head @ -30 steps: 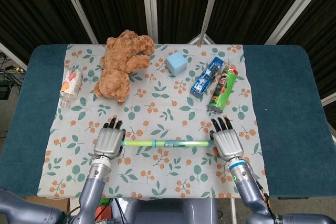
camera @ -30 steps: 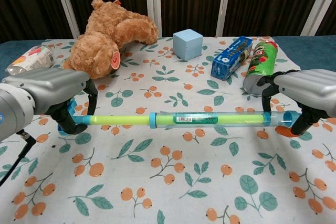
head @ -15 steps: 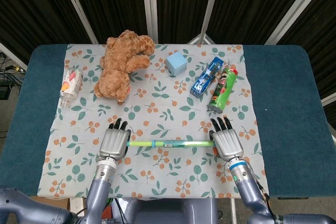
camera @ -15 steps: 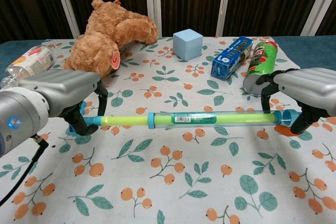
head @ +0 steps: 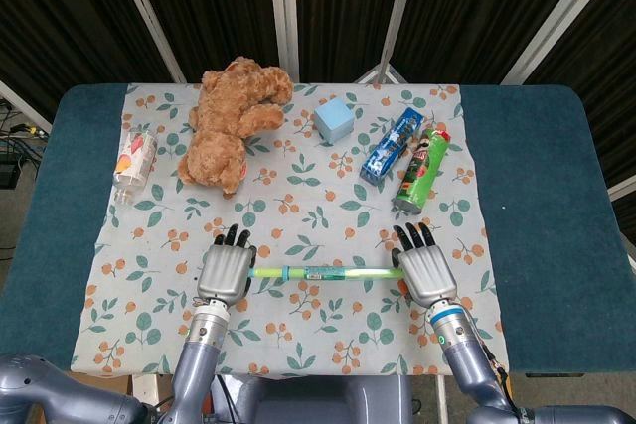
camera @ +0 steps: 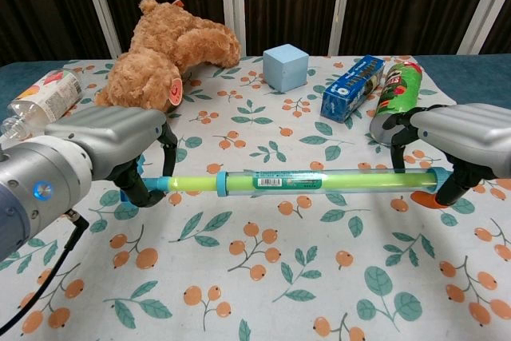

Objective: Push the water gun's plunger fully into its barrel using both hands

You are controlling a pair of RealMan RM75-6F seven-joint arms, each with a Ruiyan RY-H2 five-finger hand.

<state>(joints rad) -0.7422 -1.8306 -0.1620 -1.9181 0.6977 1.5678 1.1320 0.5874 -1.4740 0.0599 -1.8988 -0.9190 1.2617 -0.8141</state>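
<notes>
The water gun [head: 333, 272] [camera: 327, 180] lies crosswise just above the cloth: a clear barrel with blue caps and a yellow-green plunger rod [camera: 192, 185] sticking out a short way on the left. My left hand [head: 225, 271] [camera: 104, 149] grips the blue plunger end, fingers curled around it. The barrel's far end is held by my right hand [head: 424, 273] [camera: 463, 143], whose fingers wrap the blue cap. Most of the rod sits inside the barrel.
A brown teddy bear [head: 232, 121], a blue cube [head: 335, 119], a blue box [head: 392, 146] and a green can [head: 421, 168] lie behind the gun. A plastic bottle [head: 134, 163] rests at the far left on the floral cloth [head: 298, 330].
My left hand has slid right, driving the plunger rod further into the barrel; the exposed rod is much shorter. The right hand has stayed nearly in place.
</notes>
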